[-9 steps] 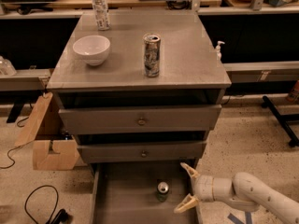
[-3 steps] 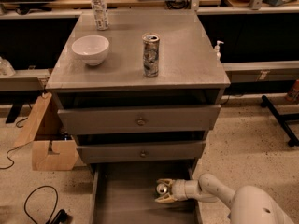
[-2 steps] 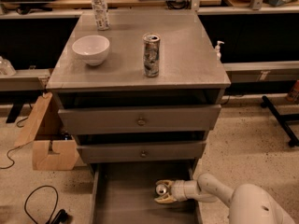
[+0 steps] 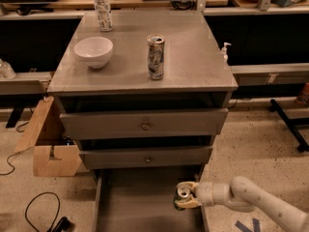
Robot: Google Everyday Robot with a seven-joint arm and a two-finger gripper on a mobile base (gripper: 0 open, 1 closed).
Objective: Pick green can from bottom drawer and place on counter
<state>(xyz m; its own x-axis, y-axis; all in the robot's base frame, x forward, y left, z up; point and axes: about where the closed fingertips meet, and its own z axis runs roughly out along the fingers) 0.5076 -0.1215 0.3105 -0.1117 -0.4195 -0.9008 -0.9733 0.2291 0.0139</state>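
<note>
One pale arm (image 4: 251, 199) reaches in from the lower right. Its tool (image 4: 187, 195) sits at the right side of the open bottom drawer (image 4: 135, 204), with tan fingers (image 4: 186, 204) clenched on the green can (image 4: 182, 193). The can stands upright, silver lid up, close to the drawer's right wall; whether it rests on the drawer floor cannot be told. Behind it are the lower knobbed drawer (image 4: 148, 157) and the upper knobbed drawer (image 4: 145, 124), both closed. A cardboard box (image 4: 50, 141) leans on the floor left of the cabinet. Above, the grey tabletop (image 4: 193, 57) carries a slim silver-and-black can (image 4: 155, 57) near the middle, a white bowl (image 4: 93, 51) to its left, and a clear bottle (image 4: 102, 8) at the far left.
</note>
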